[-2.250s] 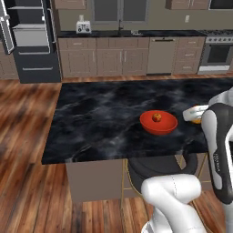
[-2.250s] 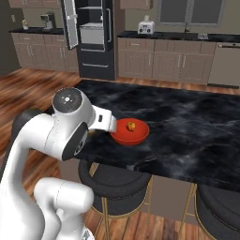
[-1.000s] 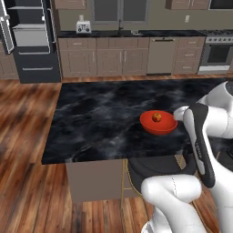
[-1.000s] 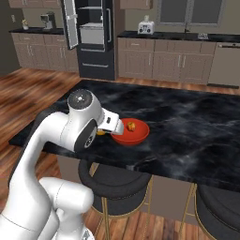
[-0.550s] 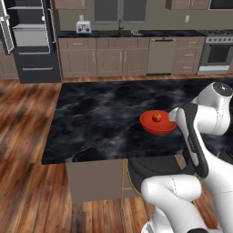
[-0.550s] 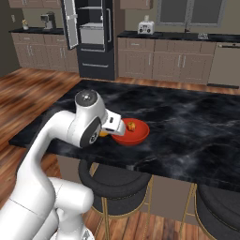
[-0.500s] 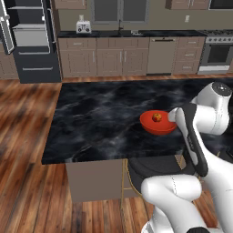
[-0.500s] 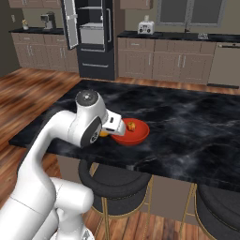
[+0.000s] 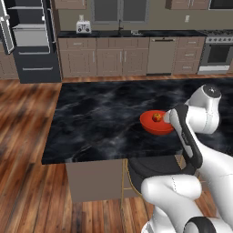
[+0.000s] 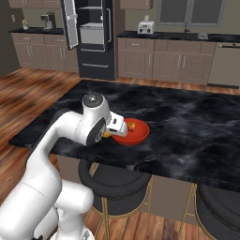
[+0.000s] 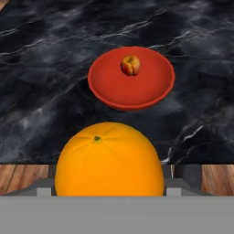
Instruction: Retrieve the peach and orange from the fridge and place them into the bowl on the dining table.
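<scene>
Showing a task that looks more than half done: the peach (image 11: 130,65) already lies inside the bowl (image 11: 105,89), a little past its centre as seen from the hand camera, and the orange (image 11: 109,161) is out of the fridge (image 10: 93,37) and held at the gripper (image 11: 109,189). What is left, judging from these views, is to carry the orange the short way over the bowl and let it go there. The fridge stands far back across the kitchen with both upper doors open and pale shelves showing inside.

The orange is a smooth, evenly bright ball with a small green stem dimple near its top. It sits large and low in the hand view, with a dark finger tip just showing on each side of it, so the fingers appear to be closed around the fruit; the contact itself is hidden behind the orange, so this is a judgement. From the right base camera a sliver of orange shows beside the wrist, just short of the bowl's near rim.

The bowl is wide, shallow and glossy red-orange, resting on the dining table (image 9: 91,123), whose top is black marble with white veins. The peach is small, mottled red and yellow, darker than the orange. Bowl and held orange are near each other but apart, with bare marble between them
</scene>
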You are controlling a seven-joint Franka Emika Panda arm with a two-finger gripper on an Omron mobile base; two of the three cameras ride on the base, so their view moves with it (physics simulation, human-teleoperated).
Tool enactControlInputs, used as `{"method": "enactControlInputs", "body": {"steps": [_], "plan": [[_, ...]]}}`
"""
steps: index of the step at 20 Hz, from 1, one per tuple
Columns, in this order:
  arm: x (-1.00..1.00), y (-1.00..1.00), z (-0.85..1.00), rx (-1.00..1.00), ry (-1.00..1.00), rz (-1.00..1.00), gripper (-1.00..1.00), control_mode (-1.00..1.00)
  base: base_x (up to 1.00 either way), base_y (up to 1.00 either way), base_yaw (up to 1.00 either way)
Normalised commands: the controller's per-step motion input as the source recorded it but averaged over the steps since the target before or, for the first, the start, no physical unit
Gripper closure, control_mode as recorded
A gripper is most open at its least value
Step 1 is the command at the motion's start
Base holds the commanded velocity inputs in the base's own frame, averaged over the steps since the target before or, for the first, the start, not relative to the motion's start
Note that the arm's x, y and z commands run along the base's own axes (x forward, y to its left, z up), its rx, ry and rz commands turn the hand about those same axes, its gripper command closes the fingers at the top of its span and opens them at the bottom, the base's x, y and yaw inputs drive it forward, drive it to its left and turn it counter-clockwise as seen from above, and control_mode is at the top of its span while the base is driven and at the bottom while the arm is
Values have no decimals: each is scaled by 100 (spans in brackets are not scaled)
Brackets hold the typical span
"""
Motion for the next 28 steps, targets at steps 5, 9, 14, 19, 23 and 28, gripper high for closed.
{"method": "enactControlInputs", "body": {"steps": [5, 9, 14, 19, 23, 28], "plan": [[35, -9, -25, 0, 0, 0, 100, -100, 0, 0, 0], [39, -11, -24, 0, 1, 0, 100, -100, 0, 0, 0], [39, -12, -21, 1, 2, 0, 100, -100, 0, 0, 0], [34, -10, -20, 0, 2, 0, 100, -100, 0, 0, 0], [29, -4, -19, 0, 2, 0, 100, -100, 0, 0, 0], [28, -2, -19, 0, 2, 0, 100, -100, 0, 0, 0]]}}
